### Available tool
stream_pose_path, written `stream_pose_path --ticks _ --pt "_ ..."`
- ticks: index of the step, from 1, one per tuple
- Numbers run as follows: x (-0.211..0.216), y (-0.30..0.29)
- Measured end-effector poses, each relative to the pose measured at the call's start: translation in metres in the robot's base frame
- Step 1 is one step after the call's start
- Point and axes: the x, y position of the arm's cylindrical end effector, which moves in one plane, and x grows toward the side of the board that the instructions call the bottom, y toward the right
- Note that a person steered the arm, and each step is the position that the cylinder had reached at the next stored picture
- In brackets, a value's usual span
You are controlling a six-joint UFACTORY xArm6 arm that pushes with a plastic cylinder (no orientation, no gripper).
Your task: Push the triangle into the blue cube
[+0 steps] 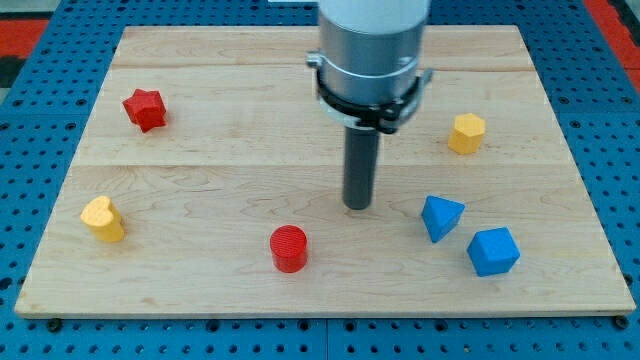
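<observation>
A blue triangle block lies on the wooden board at the view's lower right. A blue cube sits just to its lower right, a small gap between them. My tip rests on the board to the left of the triangle, roughly a block's width away from it, and touches no block.
A red cylinder lies at the lower middle, a yellow heart at the lower left, a red star at the upper left, a yellow hexagon at the upper right. The board ends close below the blue cube.
</observation>
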Motion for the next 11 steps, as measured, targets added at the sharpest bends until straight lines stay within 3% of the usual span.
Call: stream_pose_path --ticks 1,3,6,8,9,10,11 --pt "0.000 0.040" --pt "0.000 0.065" --pt "-0.003 0.066" --pt "0.024 0.104" --pt "0.029 0.087" --pt "-0.001 0.098" --pt "-0.006 0.189"
